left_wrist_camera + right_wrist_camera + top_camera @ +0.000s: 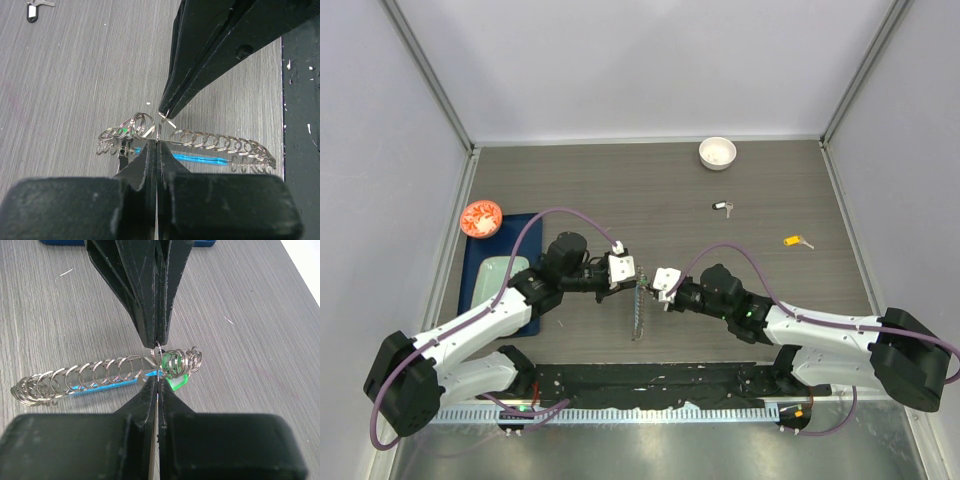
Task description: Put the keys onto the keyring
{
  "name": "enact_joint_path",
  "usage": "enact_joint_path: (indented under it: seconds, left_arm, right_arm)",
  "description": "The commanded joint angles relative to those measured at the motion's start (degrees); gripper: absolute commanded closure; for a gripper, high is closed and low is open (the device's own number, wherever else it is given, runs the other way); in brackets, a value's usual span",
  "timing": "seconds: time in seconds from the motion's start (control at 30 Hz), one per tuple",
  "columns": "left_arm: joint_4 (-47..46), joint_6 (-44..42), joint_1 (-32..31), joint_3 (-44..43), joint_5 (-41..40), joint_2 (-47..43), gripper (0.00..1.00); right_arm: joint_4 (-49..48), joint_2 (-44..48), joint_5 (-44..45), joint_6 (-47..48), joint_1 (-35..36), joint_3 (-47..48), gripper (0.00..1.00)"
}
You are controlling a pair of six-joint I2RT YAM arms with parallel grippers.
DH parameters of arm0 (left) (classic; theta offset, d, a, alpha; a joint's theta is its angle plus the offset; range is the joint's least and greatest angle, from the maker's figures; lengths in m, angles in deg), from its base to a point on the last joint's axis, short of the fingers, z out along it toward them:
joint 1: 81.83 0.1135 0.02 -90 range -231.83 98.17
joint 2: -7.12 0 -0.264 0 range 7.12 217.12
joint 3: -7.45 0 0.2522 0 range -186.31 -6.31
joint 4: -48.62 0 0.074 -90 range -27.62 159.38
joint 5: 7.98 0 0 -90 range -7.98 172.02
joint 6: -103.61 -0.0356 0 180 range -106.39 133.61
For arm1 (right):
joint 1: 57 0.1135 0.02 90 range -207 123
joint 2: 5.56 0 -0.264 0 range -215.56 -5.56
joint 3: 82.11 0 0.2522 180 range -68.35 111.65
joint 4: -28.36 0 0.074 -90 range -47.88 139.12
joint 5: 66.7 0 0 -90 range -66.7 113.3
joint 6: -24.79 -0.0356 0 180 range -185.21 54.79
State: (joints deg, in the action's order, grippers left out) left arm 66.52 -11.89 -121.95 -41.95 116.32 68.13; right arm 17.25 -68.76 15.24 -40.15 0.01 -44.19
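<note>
The keyring (638,305), a loop of silver links with a blue segment (197,159), hangs between both grippers well above the table. My left gripper (157,144) is shut on a thin link of it, and comes down from the top of the right wrist view (157,344). My right gripper (157,381) is shut on the ring opposite; in the left wrist view its tips (165,113) pinch a small silver loop. A green-tagged key (178,382) sits among bunched links at one end. A black-tagged key (722,207) and a yellow-tagged key (797,241) lie on the table further back.
A small white bowl (717,152) stands at the back. At the left, a blue tray (478,268) holds a pale dish (498,272), with a red-filled dish (480,217) at its far corner. A black strip (650,385) runs along the near edge.
</note>
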Motion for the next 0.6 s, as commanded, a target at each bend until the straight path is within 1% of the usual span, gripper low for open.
enact_joint_path:
  seconds: [0.0, 0.57]
  left_arm:
    - [-3.17, 0.1, -0.14, -0.75, 0.06, -1.16, 1.0]
    - [-3.35, 0.1, -0.31, -0.92, 1.55, -0.55, 1.0]
  right_arm:
    - [-0.19, 0.71, 0.06, -1.41, 0.29, 2.2, 0.99]
    - [-4.23, 0.71, 2.08, -4.67, 0.29, 1.24, 0.99]
